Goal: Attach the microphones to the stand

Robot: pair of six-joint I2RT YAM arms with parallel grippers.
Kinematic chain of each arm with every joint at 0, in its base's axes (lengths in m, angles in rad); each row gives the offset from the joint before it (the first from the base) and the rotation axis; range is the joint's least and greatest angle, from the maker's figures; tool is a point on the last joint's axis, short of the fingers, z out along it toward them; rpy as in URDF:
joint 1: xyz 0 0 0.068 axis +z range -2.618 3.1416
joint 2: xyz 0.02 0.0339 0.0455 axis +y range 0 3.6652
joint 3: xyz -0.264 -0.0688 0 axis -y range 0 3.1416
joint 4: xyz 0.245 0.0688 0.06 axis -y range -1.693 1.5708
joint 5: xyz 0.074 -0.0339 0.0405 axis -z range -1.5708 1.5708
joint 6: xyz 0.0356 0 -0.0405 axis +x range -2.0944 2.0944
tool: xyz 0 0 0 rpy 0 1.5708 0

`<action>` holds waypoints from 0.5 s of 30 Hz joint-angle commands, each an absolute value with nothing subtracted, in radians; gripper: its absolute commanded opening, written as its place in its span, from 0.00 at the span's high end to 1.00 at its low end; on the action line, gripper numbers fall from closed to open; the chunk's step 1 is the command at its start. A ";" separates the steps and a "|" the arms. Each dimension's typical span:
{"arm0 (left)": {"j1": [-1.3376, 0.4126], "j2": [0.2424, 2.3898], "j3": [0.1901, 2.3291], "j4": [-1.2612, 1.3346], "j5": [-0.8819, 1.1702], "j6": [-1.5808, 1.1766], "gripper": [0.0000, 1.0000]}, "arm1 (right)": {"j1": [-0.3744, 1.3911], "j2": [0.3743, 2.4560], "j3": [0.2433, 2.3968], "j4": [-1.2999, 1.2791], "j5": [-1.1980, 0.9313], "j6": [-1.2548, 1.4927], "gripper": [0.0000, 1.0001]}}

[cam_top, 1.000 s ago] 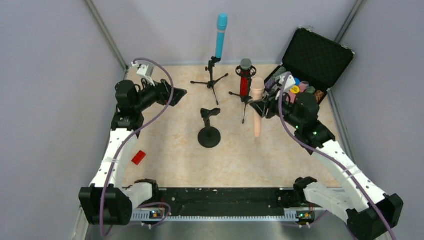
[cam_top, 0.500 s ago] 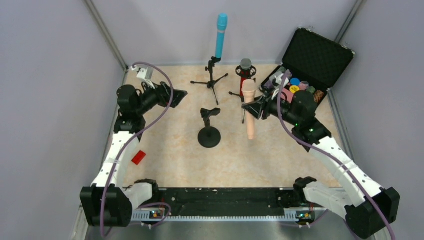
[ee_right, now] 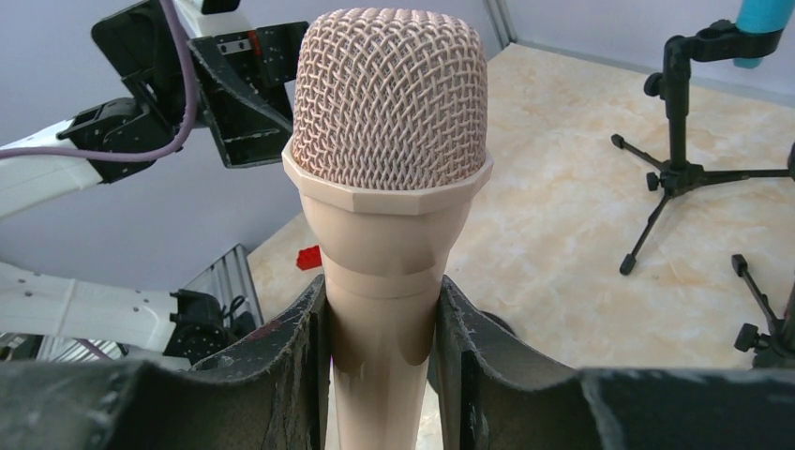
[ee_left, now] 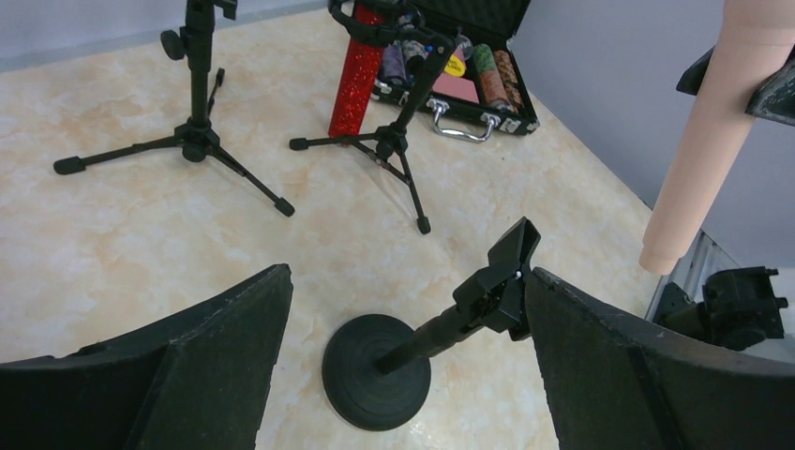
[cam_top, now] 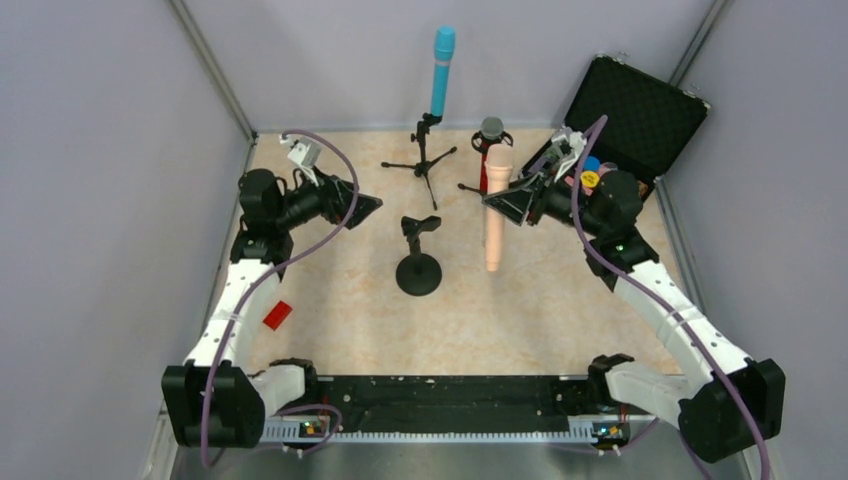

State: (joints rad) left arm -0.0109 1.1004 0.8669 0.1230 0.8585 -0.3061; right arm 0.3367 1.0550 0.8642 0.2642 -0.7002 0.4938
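The right pincer [cam_top: 512, 200] is clamped on the pale peach microphone [cam_top: 492, 215], both fingers pressed to the handle just below the mesh head. We read the microphone's long axis as near vertical: head up, tail down, tail off the table [cam_top: 350, 300].

The empty round-base stand [cam_top: 418, 262] serves as our reference. The peach microphone hangs to the right of this stand, near it but not touching. The stand's clip [cam_top: 420, 225] sits atop a tilted stem and lies leftward of the tail. We judge that the coming move is a leftward carry, then seating the handle in the clip.

The left pincer [cam_top: 357, 204] stands left of the stand with its jaws apart, holding nothing, and faces the clip. It is about as near to the stand as the right pincer.

Behind and right of the stand, a tripod carries the glittery red microphone [cam_top: 487, 178]; the tripod is close behind the peach microphone and may obstruct it. Straight behind the stand, another tripod holds the teal-blue microphone [cam_top: 441, 70]. Far right lies an open case [cam_top: 640, 110].
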 commanded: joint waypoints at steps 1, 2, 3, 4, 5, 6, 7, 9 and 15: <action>-0.007 1.139 0.954 0.054 0.943 -0.245 0.02 | 0.331 1.079 0.914 0.373 -0.754 0.540 1.00; -0.006 1.144 0.961 0.049 0.951 -0.248 0.02 | 0.331 1.084 0.918 0.375 -0.757 0.540 1.00; -0.007 1.148 0.966 0.048 0.956 -0.252 0.02 | 0.330 1.091 0.922 0.376 -0.759 0.543 1.00; -0.006 1.151 0.970 0.050 0.957 -0.258 0.02 | 0.331 1.099 0.926 0.380 -0.766 0.542 1.00; -0.007 1.151 0.972 0.053 0.956 -0.261 0.02 | 0.331 1.106 0.931 0.382 -0.771 0.542 1.00; -0.007 1.150 0.972 0.059 0.956 -0.265 0.02 | 0.330 1.114 0.938 0.382 -0.777 0.545 1.00; -0.006 1.149 0.974 0.068 0.952 -0.270 0.02 | 0.331 1.121 0.943 0.383 -0.781 0.547 1.00; -0.007 1.147 0.974 0.080 0.925 -0.279 0.02 | 0.330 1.133 0.951 0.387 -0.787 0.552 1.00; -0.006 1.125 0.968 0.087 0.775 -0.353 0.01 | 0.330 1.146 0.959 0.390 -0.786 0.561 1.00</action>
State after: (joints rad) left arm -0.0109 1.1545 0.9333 0.0444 0.8749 -0.2966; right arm 0.3367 1.1461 0.8993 0.3229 -0.7658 0.5518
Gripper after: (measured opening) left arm 0.985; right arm 0.362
